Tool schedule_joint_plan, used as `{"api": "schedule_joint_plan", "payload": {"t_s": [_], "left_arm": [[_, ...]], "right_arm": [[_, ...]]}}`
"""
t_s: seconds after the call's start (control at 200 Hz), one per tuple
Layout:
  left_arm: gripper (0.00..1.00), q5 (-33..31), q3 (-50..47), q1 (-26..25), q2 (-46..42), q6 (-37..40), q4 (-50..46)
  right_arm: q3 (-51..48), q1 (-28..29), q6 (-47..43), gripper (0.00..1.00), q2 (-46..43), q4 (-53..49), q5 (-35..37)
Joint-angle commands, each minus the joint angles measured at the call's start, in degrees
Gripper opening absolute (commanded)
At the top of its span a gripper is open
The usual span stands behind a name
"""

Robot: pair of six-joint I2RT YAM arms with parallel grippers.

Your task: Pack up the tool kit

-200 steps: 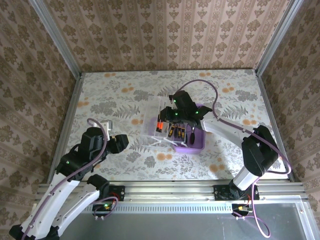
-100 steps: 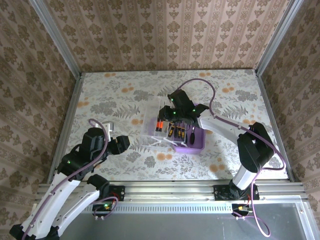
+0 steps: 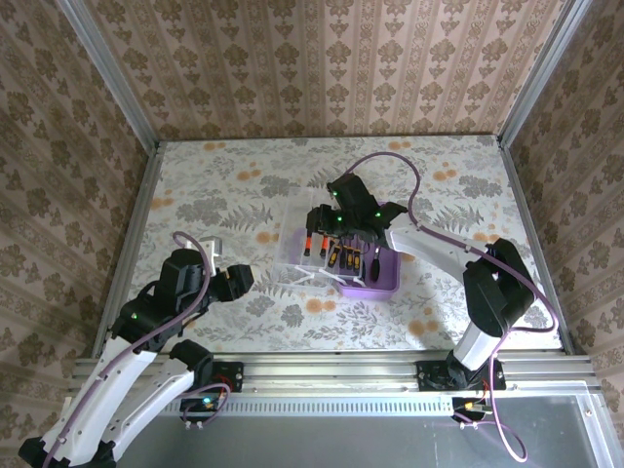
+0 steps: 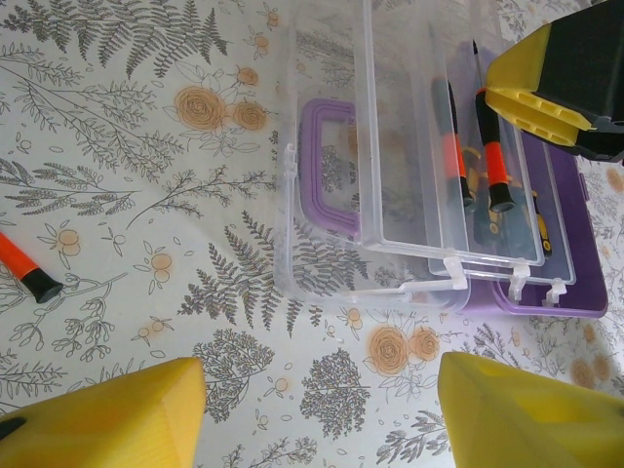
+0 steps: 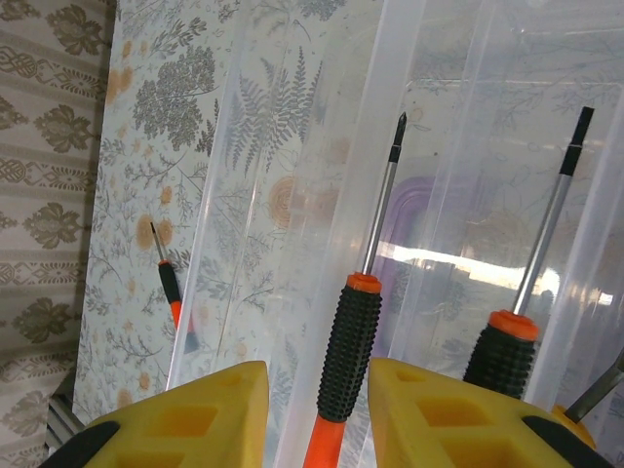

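The bench (image 3: 244, 185) carries the purple tool box (image 3: 386, 281). It lies open, with its clear lid (image 4: 390, 146) folded out toward my left side. My right claw (image 5: 314, 378) stands over the box, jaws part-way apart around a black-and-orange screwdriver (image 5: 349, 331). A gap shows beside the handle, so it is not pinched.

Procedure: widen fully, then lift straight up, clear of the neighbouring screwdriver (image 5: 507, 353).

My left claw (image 4: 322, 395) hangs wide and empty near a loose screwdriver (image 4: 29, 275) on the bench.
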Motion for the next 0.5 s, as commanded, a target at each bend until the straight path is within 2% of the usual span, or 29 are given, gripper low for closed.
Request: {"api": "schedule_joint_plan", "payload": {"t_s": [0.0, 0.135, 0.22, 0.29, 0.35, 0.45, 0.495], "left_arm": [[0.65, -0.09, 1.57, 0.58, -0.33, -0.03, -1.46], [0.66, -3.14, 1.4, 0.82, 0.53, -0.55, -2.8], [0.75, -6.14, 1.75, 1.43, 1.94, -1.46, -4.49], [0.78, -9.24, 2.26, 2.3, 3.5, -2.43, -5.92], [0.81, -11.93, 2.54, 3.51, 5.0, -3.2, -6.89], [0.81, -14.02, 1.57, 6.28, 7.78, -3.46, -6.17], [0.79, -13.86, 0.83, 9.8, 9.2, -3.45, -5.09]], "right_arm": [[-0.42, -0.52, -0.36, 0.35, -2.45, -2.61, 2.05], [-1.86, -0.52, -0.84, 0.35, -6.35, -1.46, 1.31], [-3.07, -0.43, -2.15, 0.35, -9.81, -0.57, 1.08], [-4.56, -0.43, -3.0, 0.36, -13.22, -0.33, 1.61], [-6.23, -0.43, -3.44, 0.37, -15.99, -0.41, 2.51], [-9.81, -0.43, -3.68, 0.38, -21.34, -0.32, 4.16], [-11.56, -0.43, -3.69, 0.38, -23.31, -0.56, 4.86]]}}
